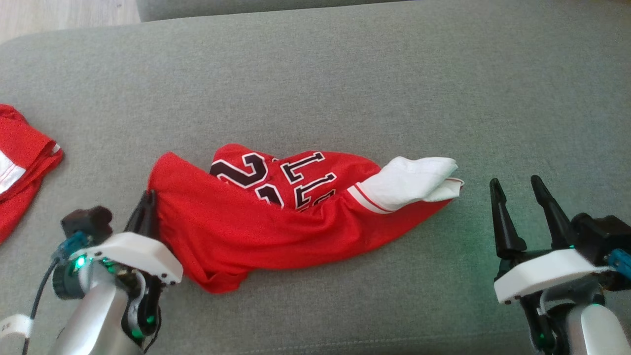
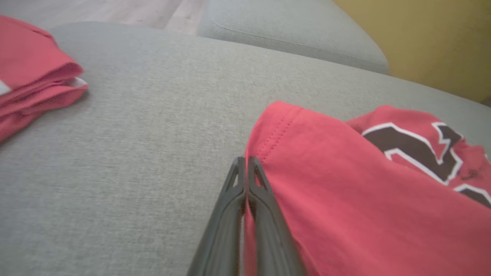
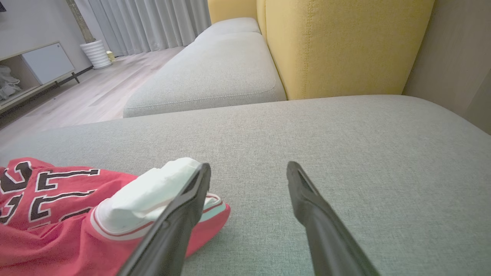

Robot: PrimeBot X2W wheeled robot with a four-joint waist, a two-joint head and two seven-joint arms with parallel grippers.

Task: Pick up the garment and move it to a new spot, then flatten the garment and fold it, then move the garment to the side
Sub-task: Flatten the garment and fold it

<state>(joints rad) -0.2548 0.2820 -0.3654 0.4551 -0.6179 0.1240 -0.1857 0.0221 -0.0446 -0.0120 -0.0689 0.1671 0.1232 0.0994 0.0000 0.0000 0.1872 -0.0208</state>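
Observation:
The garment point(image 1: 236, 227) is a red jersey with black-and-white numerals and a white sleeve end point(image 1: 414, 180), lying crumpled across the middle of the grey sofa cushion point(image 1: 345, 74). My left gripper point(image 1: 147, 197) is shut on the garment's left edge. In the left wrist view its fingers point(image 2: 264, 214) are pressed together with a sliver of the red garment point(image 2: 345, 191) between them. My right gripper point(image 1: 514, 180) stands open just right of the white sleeve, holding nothing. In the right wrist view the right gripper point(image 3: 249, 165) hovers over bare cushion, and the garment point(image 3: 57, 230) lies beside its left finger.
Another red garment point(image 1: 19, 162), folded, lies at the cushion's left edge, also in the left wrist view point(image 2: 30, 76). A yellow backrest point(image 3: 345, 46) rises behind the cushion, and a second grey cushion point(image 3: 215, 69) lies beyond. Bare cushion stretches to the far side and right.

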